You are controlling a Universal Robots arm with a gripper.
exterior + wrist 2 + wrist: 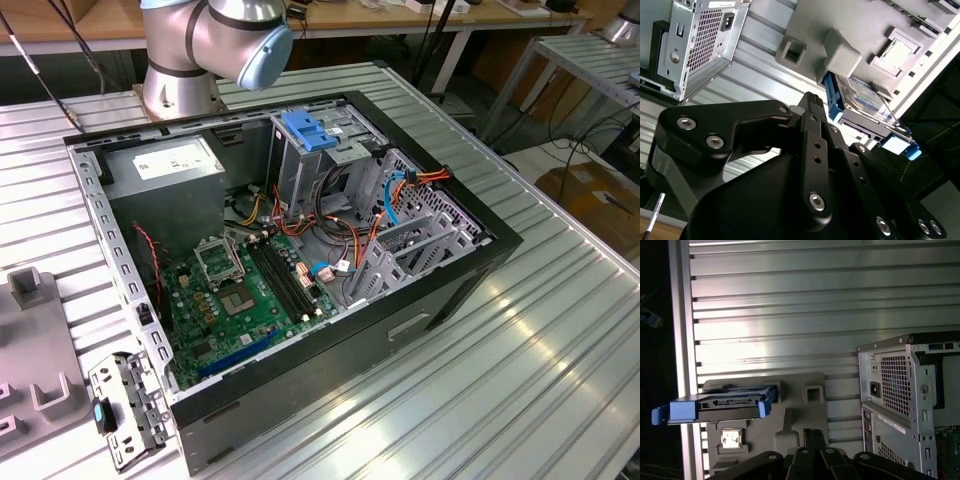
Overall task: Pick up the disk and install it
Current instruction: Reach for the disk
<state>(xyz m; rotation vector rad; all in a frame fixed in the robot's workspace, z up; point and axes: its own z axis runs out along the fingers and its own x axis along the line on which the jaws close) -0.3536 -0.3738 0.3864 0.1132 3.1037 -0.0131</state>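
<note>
The disk is a flat drive in a blue plastic carrier, standing on edge in a grey fixture plate on the ribbed metal table. In the second wrist view the disk shows its silver face and blue-and-white label, with the blue carrier along its edge. My gripper hangs some way from the disk, with bare fixture plate between them, and touches nothing. Its black linkage is in the foreground in both wrist views, and the gripper is shut and holds nothing.
An open black computer case lies on the table with the motherboard, loose cables, a grey power-supply box and a grey drive cage with a blue latch. The arm's base stands behind it. A fixture plate and a small bracket lie at the exterior view's left.
</note>
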